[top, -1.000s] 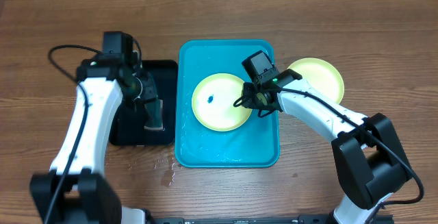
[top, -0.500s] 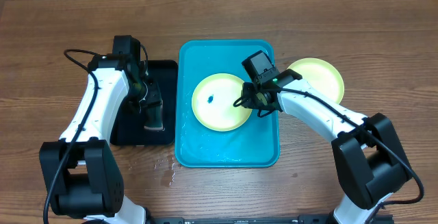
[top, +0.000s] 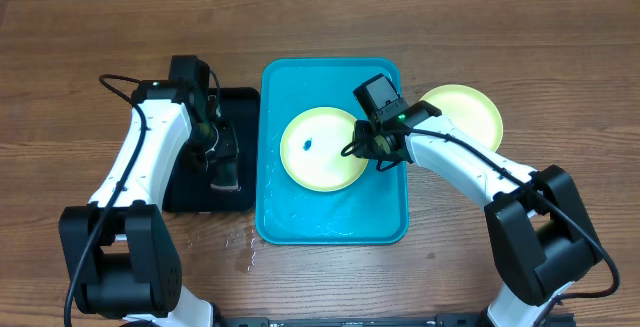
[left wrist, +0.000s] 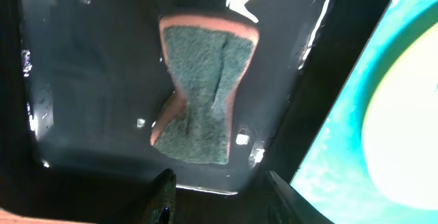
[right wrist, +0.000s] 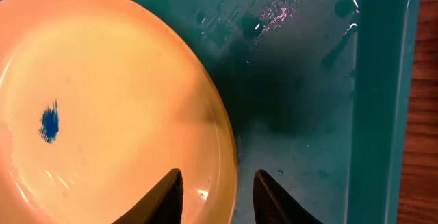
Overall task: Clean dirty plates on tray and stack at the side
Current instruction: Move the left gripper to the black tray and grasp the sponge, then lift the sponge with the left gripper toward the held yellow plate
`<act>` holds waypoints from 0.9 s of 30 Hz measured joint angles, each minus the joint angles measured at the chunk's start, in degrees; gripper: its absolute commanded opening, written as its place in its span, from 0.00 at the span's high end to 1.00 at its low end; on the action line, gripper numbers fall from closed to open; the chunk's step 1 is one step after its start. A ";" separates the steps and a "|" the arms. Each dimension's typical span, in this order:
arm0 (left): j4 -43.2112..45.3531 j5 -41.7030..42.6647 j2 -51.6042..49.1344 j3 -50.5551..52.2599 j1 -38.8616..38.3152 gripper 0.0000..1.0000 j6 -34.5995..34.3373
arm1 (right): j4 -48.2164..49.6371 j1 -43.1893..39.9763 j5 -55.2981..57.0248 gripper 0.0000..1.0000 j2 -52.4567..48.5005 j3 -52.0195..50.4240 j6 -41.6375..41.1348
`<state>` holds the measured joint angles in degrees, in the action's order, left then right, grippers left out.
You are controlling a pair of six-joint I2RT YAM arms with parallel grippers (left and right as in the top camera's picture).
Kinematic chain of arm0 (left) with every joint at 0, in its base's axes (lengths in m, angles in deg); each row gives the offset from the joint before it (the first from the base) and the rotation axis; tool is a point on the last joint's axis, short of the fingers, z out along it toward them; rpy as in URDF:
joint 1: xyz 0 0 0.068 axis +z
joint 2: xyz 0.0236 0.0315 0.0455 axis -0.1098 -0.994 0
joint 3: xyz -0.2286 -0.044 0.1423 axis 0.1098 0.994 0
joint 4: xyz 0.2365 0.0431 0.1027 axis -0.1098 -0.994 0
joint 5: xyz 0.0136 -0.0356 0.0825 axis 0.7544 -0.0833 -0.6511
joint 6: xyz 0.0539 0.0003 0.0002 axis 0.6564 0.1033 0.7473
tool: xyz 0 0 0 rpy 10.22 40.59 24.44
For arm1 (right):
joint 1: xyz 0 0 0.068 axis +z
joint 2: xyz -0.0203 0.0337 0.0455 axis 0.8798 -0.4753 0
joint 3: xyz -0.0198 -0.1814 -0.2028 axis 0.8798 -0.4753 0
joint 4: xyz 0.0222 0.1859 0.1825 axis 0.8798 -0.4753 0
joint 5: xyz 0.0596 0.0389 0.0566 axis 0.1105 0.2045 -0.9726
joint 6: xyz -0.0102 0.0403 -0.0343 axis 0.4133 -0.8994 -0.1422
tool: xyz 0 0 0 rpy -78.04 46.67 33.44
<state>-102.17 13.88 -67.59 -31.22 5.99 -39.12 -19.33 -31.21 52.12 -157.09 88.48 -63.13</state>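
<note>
Right claw [right wrist: 217,200] at the right edge of the dirty plate [top: 322,149].
The round plate lies flat in the blue tray [top: 330,225], its edge between the half-open claw tips, not pinched. The left claw [left wrist: 222,196], open and empty, hangs over the green sponge [left wrist: 205,94] in the black tray [top: 185,195]; the sponge's long side runs near to far.

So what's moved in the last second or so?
The left arm moved down, closer to the black tray; its left gripper stays open near the sponge. Nothing was grabbed or released. The right gripper, plate and turquoise tray stayed put.
</note>
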 measured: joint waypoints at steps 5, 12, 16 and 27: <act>2.27 -2.27 0.09 3.34 -0.24 0.65 0.04 | -0.13 0.00 0.00 0.65 0.00 -0.02 0.37; 8.94 -3.21 0.09 7.89 -0.26 0.71 0.85 | 0.09 0.00 -0.02 0.64 0.00 -0.02 0.74; 11.02 -2.80 0.09 8.50 -0.37 0.71 2.62 | 0.20 0.00 0.00 0.64 0.00 -0.02 0.74; 17.18 -2.75 0.11 11.63 -0.46 0.75 5.84 | 0.26 0.00 -0.02 0.64 0.00 -0.02 0.74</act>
<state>-84.99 11.12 -67.48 -19.59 5.53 -33.28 -19.07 -31.21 52.10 -157.09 88.46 -62.39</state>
